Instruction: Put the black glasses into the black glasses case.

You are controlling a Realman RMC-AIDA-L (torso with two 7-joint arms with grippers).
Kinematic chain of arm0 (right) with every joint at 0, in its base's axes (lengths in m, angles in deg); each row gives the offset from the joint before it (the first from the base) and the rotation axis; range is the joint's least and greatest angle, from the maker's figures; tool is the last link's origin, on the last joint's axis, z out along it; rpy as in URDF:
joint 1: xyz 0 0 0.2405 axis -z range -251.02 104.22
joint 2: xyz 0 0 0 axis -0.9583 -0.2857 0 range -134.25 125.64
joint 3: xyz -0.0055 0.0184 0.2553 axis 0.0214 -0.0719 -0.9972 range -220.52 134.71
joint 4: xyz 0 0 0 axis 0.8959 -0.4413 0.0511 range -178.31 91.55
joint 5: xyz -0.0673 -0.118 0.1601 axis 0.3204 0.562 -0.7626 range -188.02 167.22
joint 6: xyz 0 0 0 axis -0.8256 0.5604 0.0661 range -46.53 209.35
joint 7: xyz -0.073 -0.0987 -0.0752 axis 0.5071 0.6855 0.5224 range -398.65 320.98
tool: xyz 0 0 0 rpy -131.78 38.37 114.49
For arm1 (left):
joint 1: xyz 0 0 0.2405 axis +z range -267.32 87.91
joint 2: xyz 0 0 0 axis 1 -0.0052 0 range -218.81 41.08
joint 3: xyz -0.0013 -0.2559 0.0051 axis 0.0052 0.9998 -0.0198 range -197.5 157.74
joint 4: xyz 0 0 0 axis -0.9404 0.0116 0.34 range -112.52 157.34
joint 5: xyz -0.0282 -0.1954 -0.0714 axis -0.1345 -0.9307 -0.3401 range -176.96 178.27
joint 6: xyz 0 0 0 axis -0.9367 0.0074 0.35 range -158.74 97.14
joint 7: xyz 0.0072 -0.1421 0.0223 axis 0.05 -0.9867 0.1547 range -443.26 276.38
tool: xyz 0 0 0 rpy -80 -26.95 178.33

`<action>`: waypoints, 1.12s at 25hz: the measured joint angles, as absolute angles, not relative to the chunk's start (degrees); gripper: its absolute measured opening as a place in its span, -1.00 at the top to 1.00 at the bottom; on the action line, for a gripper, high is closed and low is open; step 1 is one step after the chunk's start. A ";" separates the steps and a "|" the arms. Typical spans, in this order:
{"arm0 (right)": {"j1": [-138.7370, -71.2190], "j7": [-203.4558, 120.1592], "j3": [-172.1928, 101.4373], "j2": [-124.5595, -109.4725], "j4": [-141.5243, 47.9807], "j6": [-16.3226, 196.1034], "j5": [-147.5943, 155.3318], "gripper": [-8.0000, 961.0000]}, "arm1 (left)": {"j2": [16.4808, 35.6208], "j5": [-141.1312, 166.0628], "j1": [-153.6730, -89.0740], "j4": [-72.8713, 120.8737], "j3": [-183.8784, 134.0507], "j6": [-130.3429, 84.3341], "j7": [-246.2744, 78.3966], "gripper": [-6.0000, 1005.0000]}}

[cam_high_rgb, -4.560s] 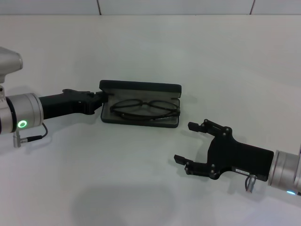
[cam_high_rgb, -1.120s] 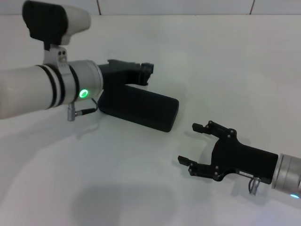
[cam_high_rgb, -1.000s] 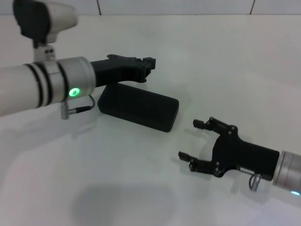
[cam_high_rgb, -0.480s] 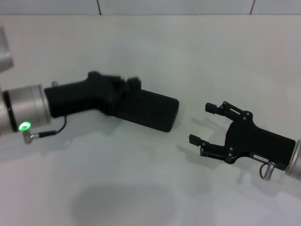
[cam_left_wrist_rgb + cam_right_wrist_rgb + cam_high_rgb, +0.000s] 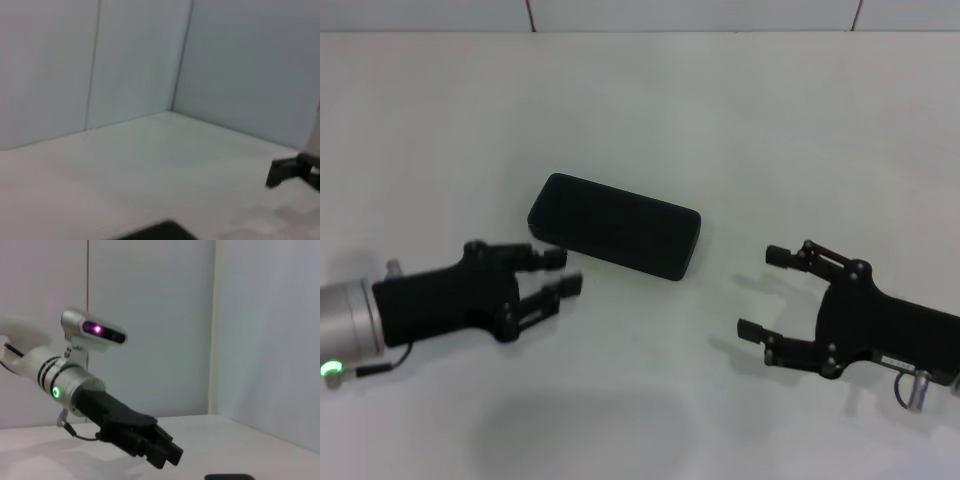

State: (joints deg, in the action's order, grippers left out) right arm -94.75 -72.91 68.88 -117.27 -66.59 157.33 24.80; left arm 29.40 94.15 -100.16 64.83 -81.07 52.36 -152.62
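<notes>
The table (image 5: 640, 110) is viewed from above by the head camera. Low, level views toward the walls are given by both wrist cameras; the closed black glasses case (image 5: 614, 225) is shared.

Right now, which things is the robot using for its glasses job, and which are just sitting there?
For the job:
- black glasses case, lid closed; no glasses in sight
- left gripper, just beside it, holding nothing
- right gripper, open, off to the side

Just there:
- white table
</notes>
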 joint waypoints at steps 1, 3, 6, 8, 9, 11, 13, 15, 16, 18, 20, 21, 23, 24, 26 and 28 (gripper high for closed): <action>-94.64 -72.91 68.81 -117.28 -66.11 157.74 25.19 -0.76 | 29.40 94.15 -100.16 64.83 -81.07 52.36 -152.62 0.45; -94.45 -72.84 68.68 -117.45 -64.91 158.21 25.82 -0.76 | 29.56 95.12 -99.56 63.11 -80.88 52.26 -149.81 0.26; -94.33 -72.58 68.64 -117.99 -62.55 158.29 25.96 -0.76 | 29.76 95.39 -99.12 60.30 -79.77 52.09 -146.60 0.13; -94.30 -72.45 68.59 -118.44 -61.13 158.18 25.87 -0.76 | 30.04 95.39 -98.94 58.40 -77.85 51.99 -144.61 0.04; -94.28 -72.42 68.51 -118.65 -60.55 158.09 25.72 -0.76 | 30.09 95.39 -98.91 58.01 -77.29 51.96 -144.13 0.00; -94.02 -72.33 67.75 -119.06 -59.85 157.78 25.46 -0.76 | 30.18 95.39 -98.80 57.20 -76.24 51.91 -143.08 -0.09; -93.67 -72.29 66.35 -119.23 -59.63 157.50 25.43 -0.76 | 30.19 95.39 -98.77 56.97 -75.82 51.91 -142.87 -0.17; -93.44 -72.27 65.08 -119.24 -59.34 157.36 25.54 -0.76 | 30.21 95.39 -98.77 56.96 -75.66 51.91 -142.84 -0.25; -93.43 -72.27 65.01 -119.22 -59.25 157.35 25.57 -0.76 | 30.20 95.39 -98.76 56.95 -75.63 51.91 -142.82 -0.27; -93.43 -72.26 64.94 -119.15 -59.05 157.29 25.63 -0.76 | 30.16 95.36 -98.76 56.93 -75.61 51.91 -142.81 -0.33; -93.43 -72.25 64.98 -119.13 -58.97 157.25 25.65 -0.76 | 30.14 95.11 -98.76 56.92 -75.29 52.09 -142.80 -0.39; -93.43 -72.24 64.99 -119.13 -58.96 157.26 25.65 -0.76 | 30.14 94.87 -98.76 56.91 -74.93 52.28 -142.79 -0.39; -93.48 -72.24 65.09 -119.16 -58.95 157.35 25.67 -0.76 | 30.17 94.68 -98.76 56.91 -73.76 52.73 -142.75 -0.39; -93.53 -72.23 65.18 -119.18 -58.94 157.44 25.69 -0.76 | 30.19 94.64 -98.76 56.91 -73.27 52.93 -142.75 -0.39; -93.65 -72.23 65.29 -119.20 -58.93 157.59 25.74 -0.76 | 30.20 94.57 -98.79 56.91 -72.83 53.16 -142.74 -0.39; -93.69 -72.23 65.31 -119.23 -58.93 157.61 25.77 -0.76 | 30.21 94.44 -98.80 57.02 -72.68 53.35 -142.73 -0.39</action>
State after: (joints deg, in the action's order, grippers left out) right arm -93.69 -72.23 65.31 -119.23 -58.93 157.61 25.77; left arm 30.21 94.44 -98.80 57.02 -72.68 53.35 -142.73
